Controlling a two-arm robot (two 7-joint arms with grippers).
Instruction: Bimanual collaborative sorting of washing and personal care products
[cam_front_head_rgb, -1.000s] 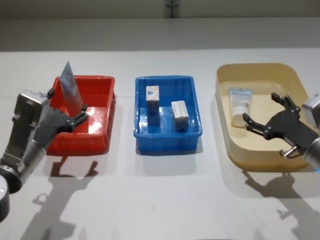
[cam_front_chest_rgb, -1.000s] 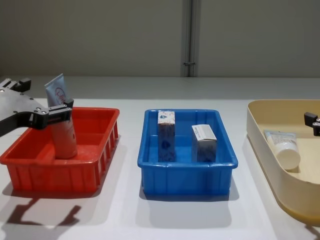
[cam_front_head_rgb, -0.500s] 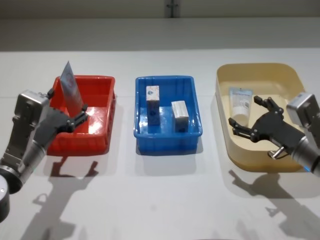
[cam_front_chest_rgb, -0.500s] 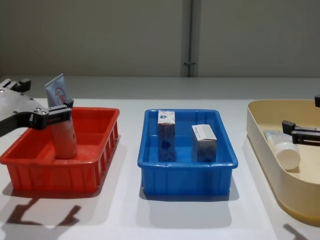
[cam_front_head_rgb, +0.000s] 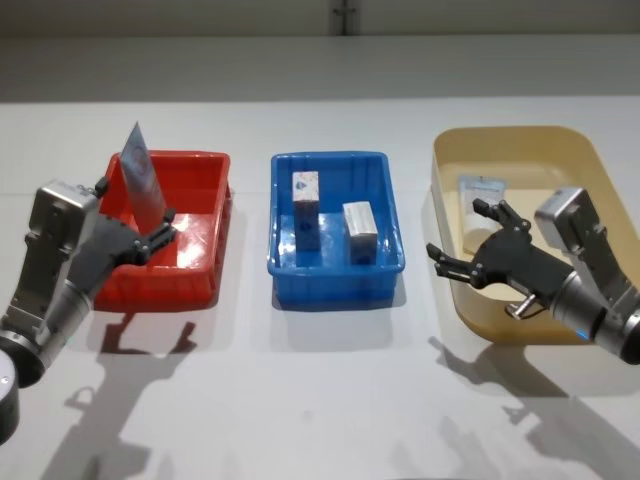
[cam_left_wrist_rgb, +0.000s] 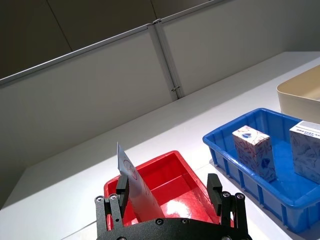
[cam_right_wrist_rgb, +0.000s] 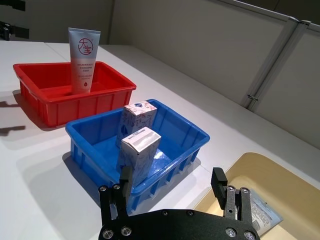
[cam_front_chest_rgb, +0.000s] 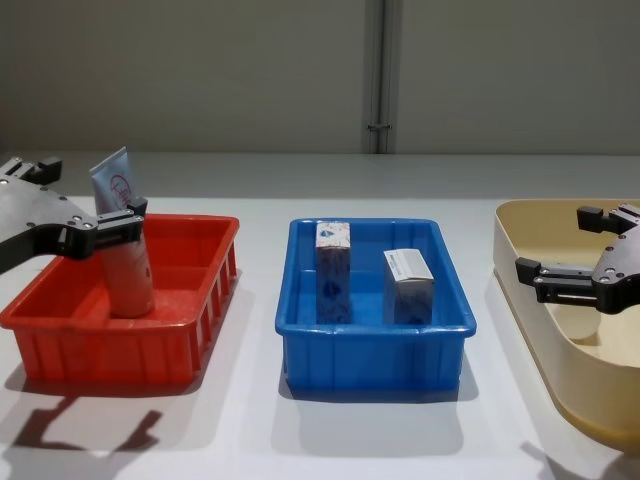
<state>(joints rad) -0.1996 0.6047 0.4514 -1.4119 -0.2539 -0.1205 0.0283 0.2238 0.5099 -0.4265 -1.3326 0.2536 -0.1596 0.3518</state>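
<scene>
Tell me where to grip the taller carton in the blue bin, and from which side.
Grip the taller carton near its white top, coming down from above. It stands upright, and the walls of the blue bin surround its lower part, so a side approach looks blocked. The shorter carton stands apart on its right, likely leaving room on that side.

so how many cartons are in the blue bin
2. The taller carton stands in the left half of the blue bin, and the shorter carton stands just to its right. None seems to be hidden.
</scene>
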